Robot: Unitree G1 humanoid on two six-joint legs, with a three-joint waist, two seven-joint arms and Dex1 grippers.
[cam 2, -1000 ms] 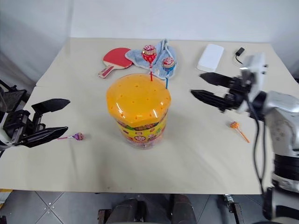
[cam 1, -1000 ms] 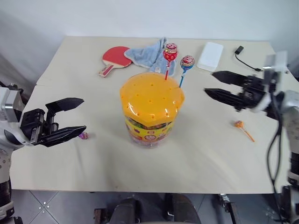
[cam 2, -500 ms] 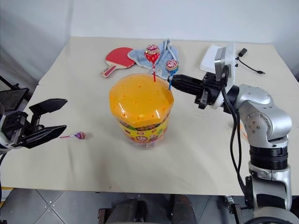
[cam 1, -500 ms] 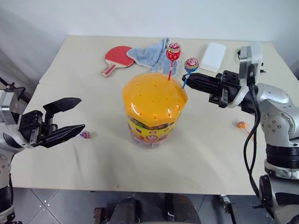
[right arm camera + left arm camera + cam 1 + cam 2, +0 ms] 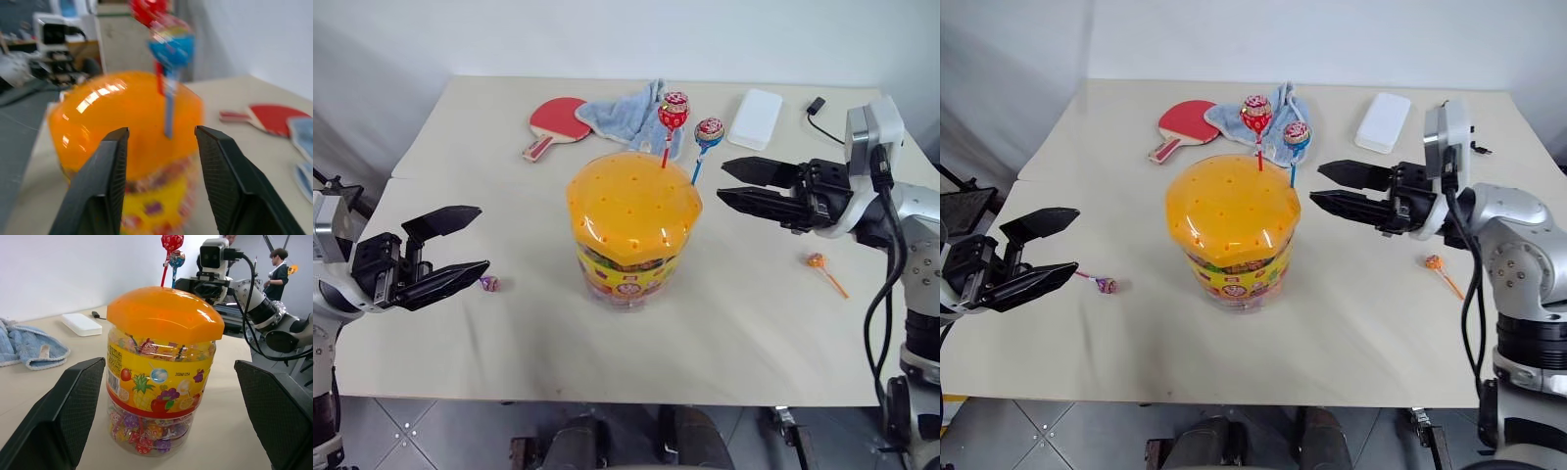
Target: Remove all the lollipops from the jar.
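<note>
The jar [image 5: 129,147] and blue lollipop [image 5: 170,46] are blurred in the right wrist view.

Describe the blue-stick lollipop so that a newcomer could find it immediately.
Find the big jar with the orange lid mid-table. Two lollipops stand in its far edge. Yours is the blue-stick lollipop, shorter, nearer the right gripper; its neighbour has a red stick.
</note>
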